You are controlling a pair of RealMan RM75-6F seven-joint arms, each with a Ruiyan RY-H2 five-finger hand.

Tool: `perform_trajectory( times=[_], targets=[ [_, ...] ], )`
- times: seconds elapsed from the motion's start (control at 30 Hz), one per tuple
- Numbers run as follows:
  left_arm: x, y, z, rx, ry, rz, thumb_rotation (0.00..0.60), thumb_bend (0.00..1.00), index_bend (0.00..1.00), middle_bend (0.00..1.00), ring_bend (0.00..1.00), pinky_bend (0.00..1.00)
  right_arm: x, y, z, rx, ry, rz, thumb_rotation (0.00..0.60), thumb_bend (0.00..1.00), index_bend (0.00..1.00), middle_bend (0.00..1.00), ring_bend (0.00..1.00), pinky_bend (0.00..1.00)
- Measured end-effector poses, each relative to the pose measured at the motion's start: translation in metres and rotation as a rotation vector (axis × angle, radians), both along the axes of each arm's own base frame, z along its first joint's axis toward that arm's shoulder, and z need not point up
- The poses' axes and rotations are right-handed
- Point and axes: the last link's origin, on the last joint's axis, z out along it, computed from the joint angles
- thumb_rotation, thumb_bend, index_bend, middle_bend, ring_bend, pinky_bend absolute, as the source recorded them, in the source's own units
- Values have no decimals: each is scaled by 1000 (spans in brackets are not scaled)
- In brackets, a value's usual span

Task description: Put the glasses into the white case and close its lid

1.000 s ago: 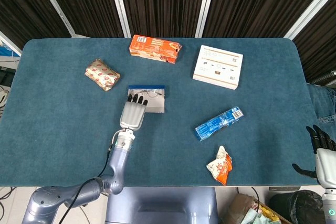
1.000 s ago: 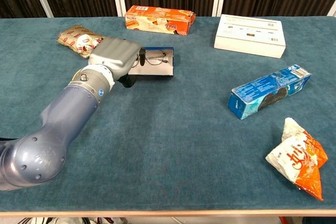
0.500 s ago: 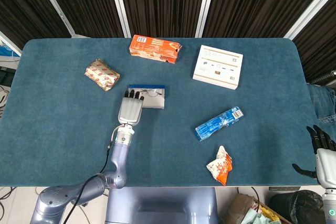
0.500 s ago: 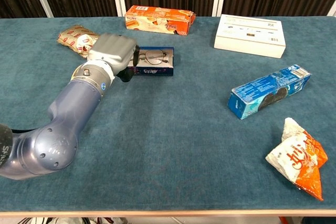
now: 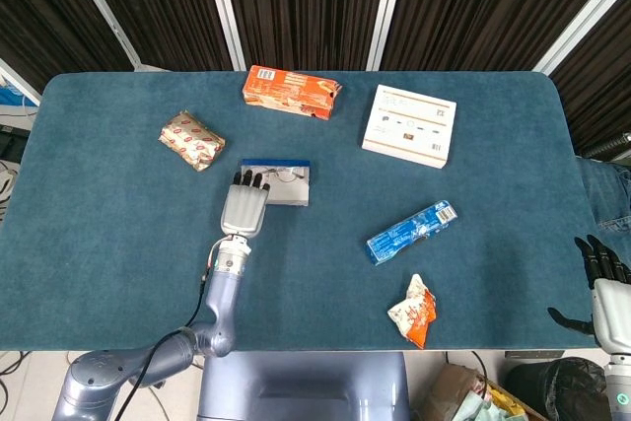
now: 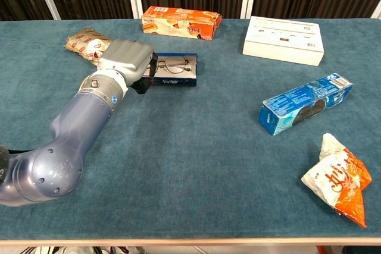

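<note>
- Since a second ago the left hand (image 6: pixel 125 59) has drawn back toward the left end of the case (image 6: pixel 173 71), and the case, then tipped toward the front, now lies flatter.
- Over the last half second hardly anything has shifted.
- Glasses (image 6: pixel 173 64) lie inside the case, lenses up, just left of the table's (image 5: pixel 118 244) middle.
- Left hand's dark fingertips (image 5: pixel 248 180) reach the case's left end; whether they grip or only touch it I cannot tell.
- Right hand (image 5: pixel 603 283) hangs off the table's right edge, fingers spread, holding nothing.
- Around the case: a gold-and-red packet (image 6: pixel 88 44) to its left, an orange carton (image 6: pixel 181 22) behind it, a white flat box (image 6: pixel 284 40) at the far right.
- Nearer the front sit a blue biscuit box (image 6: pixel 305 104) and a crumpled orange-and-white snack bag (image 6: pixel 337 182).
- Blue cloth covers the table; dark curtains with white slanted bars (image 5: pixel 224 7) hang behind.
</note>
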Motion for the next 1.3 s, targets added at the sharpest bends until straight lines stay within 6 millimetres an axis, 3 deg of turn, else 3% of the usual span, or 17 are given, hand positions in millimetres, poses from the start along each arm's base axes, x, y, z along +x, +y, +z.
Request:
perform_trajectory(
  times=[0.97, 1.3],
  targets=[
    [-5, -1, 6, -3, -12, 8, 600, 460, 559, 280, 178, 233, -1, 0, 0, 0, -5, -14, 600, 203, 59, 24, 92, 161],
    [-14, -10, 29, 3, -35, -9, 600, 460, 561, 279, 178, 233, 0, 0, 0, 1, -11, -16, 600, 203, 59, 25, 92, 161]
  ],
)
